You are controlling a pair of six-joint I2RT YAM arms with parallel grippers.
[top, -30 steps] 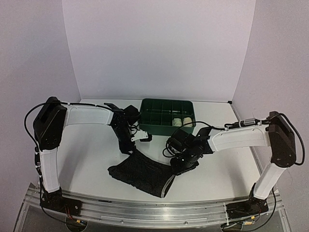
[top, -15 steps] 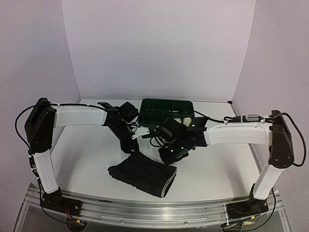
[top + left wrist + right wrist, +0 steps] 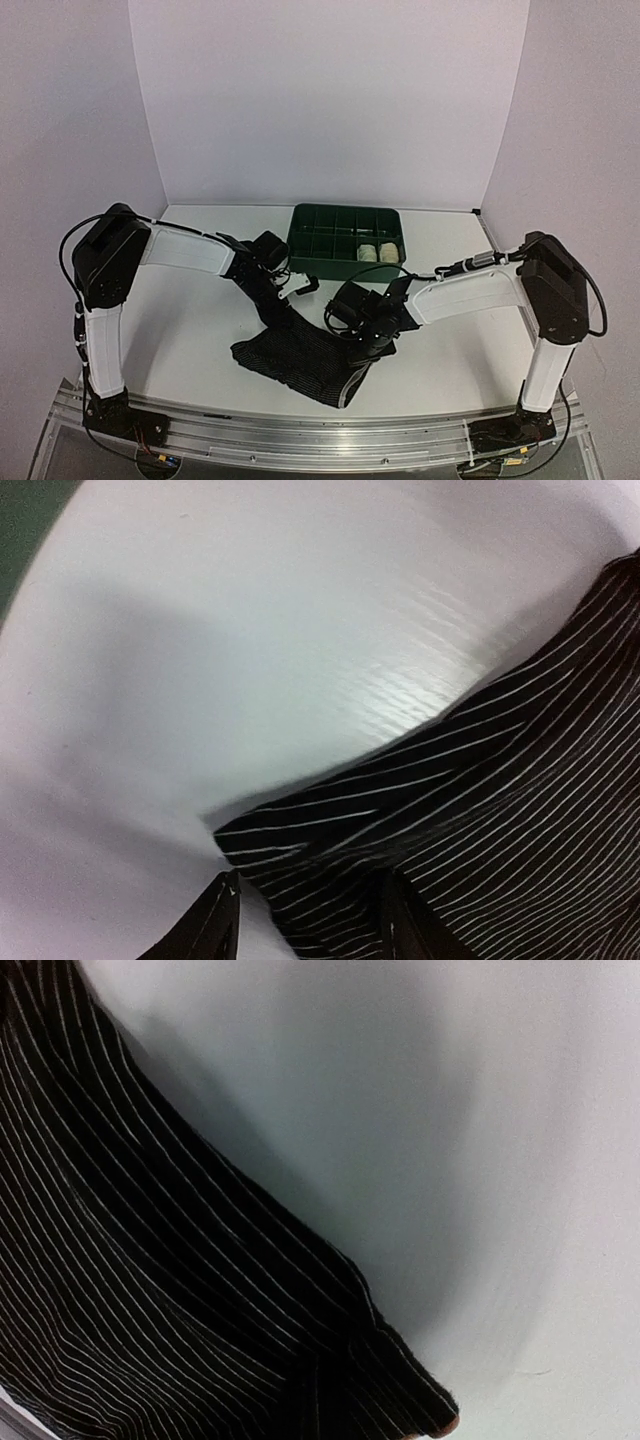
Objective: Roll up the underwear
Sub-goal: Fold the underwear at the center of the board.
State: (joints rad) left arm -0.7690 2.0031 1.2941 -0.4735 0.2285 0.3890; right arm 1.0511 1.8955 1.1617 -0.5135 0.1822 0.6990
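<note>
Over the last second the right gripper (image 3: 372, 338) swung back from near the green tray (image 3: 345, 214), dropped onto the far right corner of the black striped underwear (image 3: 305, 358) and snapped fully shut. The right wrist view showed cloth bunched up where the fingers met, so it likely had a pinch. The left gripper (image 3: 278, 318) also came down to the far left corner. Its jaws were about half open, fingertips (image 3: 228, 920) straddling the cloth edge, not clamped. The garment lay flat on the table (image 3: 190, 310) at the near edge, unrolled. Probably one corner was secured and the other pending before rolling. Both arms reached inward, elbows out, wrists pitched down. Two cream rolls (image 3: 376, 252) sat in the tray.
</note>
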